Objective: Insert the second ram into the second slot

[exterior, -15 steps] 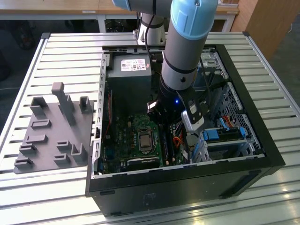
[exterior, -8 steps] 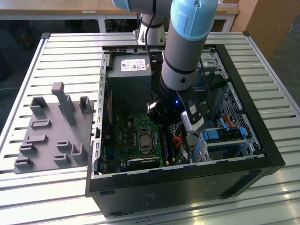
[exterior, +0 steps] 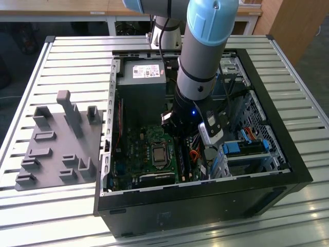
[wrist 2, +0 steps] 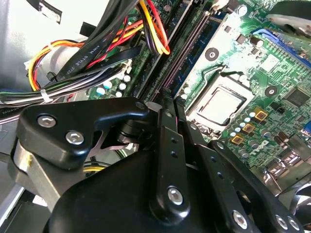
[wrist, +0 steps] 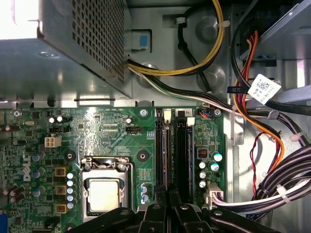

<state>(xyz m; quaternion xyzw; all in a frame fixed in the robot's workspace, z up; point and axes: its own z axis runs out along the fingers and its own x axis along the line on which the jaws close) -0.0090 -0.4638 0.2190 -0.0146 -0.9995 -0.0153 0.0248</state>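
The gripper [wrist: 167, 213] hangs low over the memory slots [wrist: 171, 150] on the green motherboard [wrist: 112, 141]; I cannot tell its grip.

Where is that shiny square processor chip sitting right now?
In the first wrist view the processor chip sits in its socket on the green motherboard, beside the two long memory slots and just ahead of the tool.

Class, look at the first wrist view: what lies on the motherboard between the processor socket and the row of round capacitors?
The two long memory slots run side by side between the processor socket and the capacitors, in the first wrist view.
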